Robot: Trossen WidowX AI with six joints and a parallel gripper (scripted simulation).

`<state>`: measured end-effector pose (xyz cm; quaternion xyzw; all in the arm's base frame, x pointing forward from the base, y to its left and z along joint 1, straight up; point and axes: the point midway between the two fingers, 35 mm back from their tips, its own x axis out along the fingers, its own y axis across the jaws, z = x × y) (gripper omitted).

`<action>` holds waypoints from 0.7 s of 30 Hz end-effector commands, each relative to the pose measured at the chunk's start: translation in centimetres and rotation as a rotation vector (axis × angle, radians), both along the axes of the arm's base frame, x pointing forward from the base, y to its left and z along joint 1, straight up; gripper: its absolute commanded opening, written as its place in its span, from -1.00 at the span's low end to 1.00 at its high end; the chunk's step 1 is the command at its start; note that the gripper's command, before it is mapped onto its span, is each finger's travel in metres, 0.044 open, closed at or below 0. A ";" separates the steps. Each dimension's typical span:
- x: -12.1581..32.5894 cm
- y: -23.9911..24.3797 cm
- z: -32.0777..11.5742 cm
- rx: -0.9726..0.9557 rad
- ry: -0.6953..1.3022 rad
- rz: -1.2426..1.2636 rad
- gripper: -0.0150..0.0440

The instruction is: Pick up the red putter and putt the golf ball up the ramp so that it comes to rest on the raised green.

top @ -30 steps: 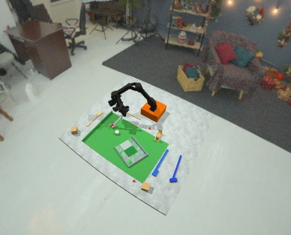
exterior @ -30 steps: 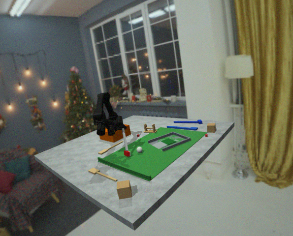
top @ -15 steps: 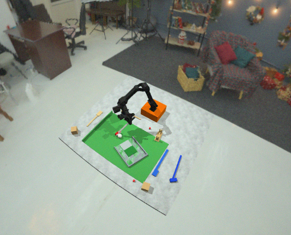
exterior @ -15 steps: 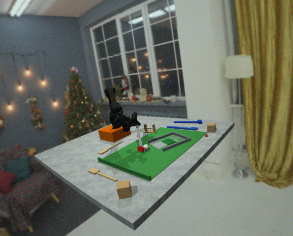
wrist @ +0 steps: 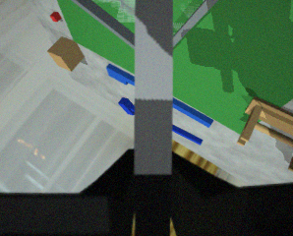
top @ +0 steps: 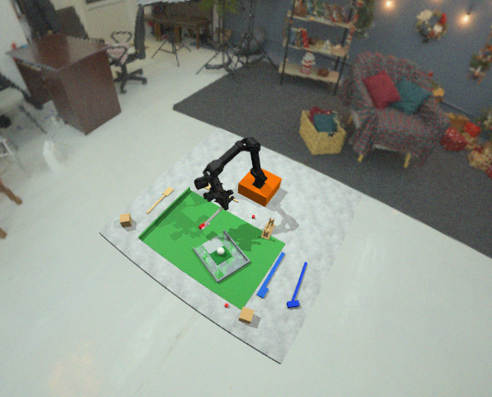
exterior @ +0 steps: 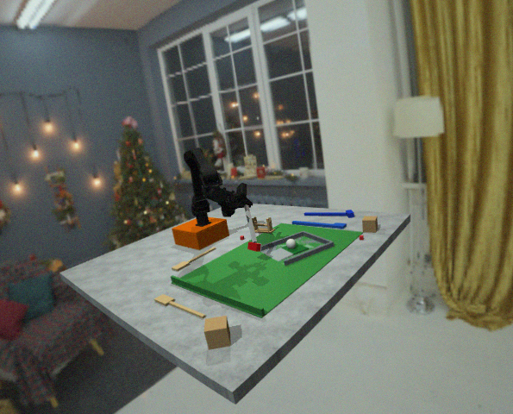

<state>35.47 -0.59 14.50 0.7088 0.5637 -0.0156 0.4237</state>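
My gripper (top: 226, 207) (exterior: 247, 205) (wrist: 147, 156) is shut on the grey shaft of the red putter (top: 202, 226) (exterior: 253, 246) (wrist: 153, 81). The shaft slants down from the fingers, with the red head low over the green mat (top: 169, 231) (exterior: 229, 285). I cannot tell whether the head touches the mat. The white golf ball (top: 220, 251) (exterior: 290, 243) is inside the grey-walled frame (top: 236, 246) (exterior: 309, 253), on the dark green patch beyond the light grey ramp (top: 212, 244) (exterior: 278, 254). The ball is apart from the putter head. The wrist view does not show the ball.
Two blue putters (top: 273, 273) (top: 298, 284) lie beyond the mat's far end. A wooden rack (top: 268, 229) (exterior: 263, 225) (wrist: 271, 120) stands beside the mat. Wooden putters (top: 160, 200) (exterior: 180, 306), wooden blocks (top: 126, 220) (top: 246, 315) and small red cubes (top: 253, 216) (top: 226, 304) lie around it.
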 end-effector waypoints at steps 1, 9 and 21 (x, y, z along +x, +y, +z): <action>0.0 0.3 1.5 0.002 -0.009 -0.002 -0.49; 0.1 0.2 0.8 -0.003 -0.011 0.001 -0.49; 0.1 0.2 0.8 -0.003 -0.011 0.001 -0.49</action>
